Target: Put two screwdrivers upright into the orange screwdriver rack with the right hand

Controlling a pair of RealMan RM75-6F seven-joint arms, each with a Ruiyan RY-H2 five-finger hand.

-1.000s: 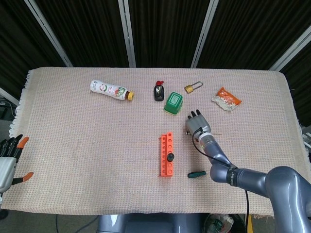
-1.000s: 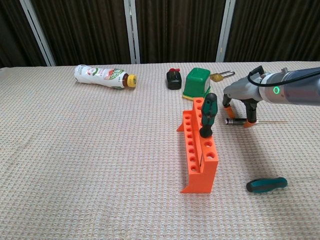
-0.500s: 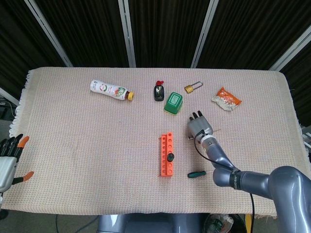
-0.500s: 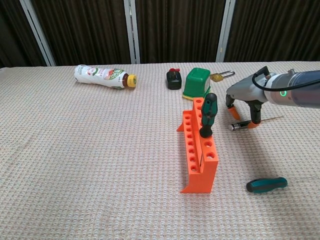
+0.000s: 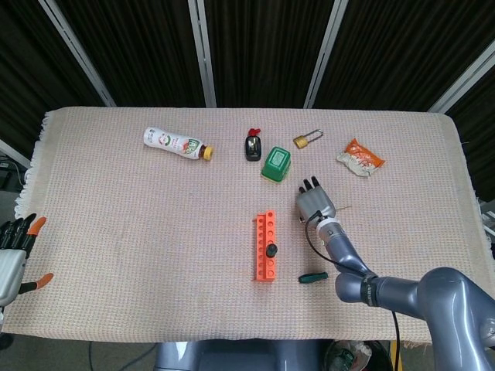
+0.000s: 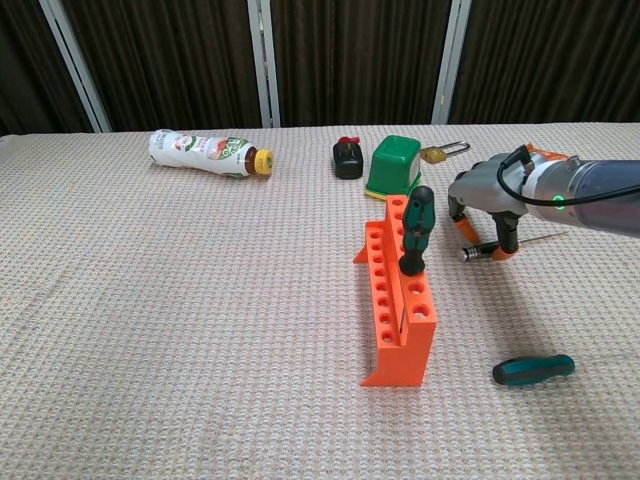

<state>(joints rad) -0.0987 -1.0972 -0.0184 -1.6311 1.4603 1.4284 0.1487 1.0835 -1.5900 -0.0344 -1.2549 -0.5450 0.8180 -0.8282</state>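
Note:
The orange rack (image 6: 398, 318) (image 5: 264, 248) stands mid-table with one green-and-black screwdriver (image 6: 415, 231) (image 5: 271, 250) upright in a hole. To its right, my right hand (image 6: 487, 196) (image 5: 314, 203) reaches down, and its orange fingertips (image 6: 507, 250) stand either side of a slim dark-handled screwdriver (image 6: 481, 252) lying on the cloth. The thin shaft of this screwdriver points right and slightly back. A short green-handled screwdriver (image 6: 533, 370) (image 5: 313, 277) lies flat near the front, right of the rack. My left hand (image 5: 15, 246) hangs empty off the table's left edge, fingers apart.
A green box (image 6: 394, 165), a small black bottle (image 6: 348, 159) and a brass padlock (image 6: 440, 153) lie just behind the rack. A white drink bottle (image 6: 208, 153) lies at the back left. An orange snack packet (image 5: 361, 158) sits at the back right.
The slim screwdriver, still flat on the cloth, is now turned with its shaft angled to the back right. My right hand has shifted slightly.

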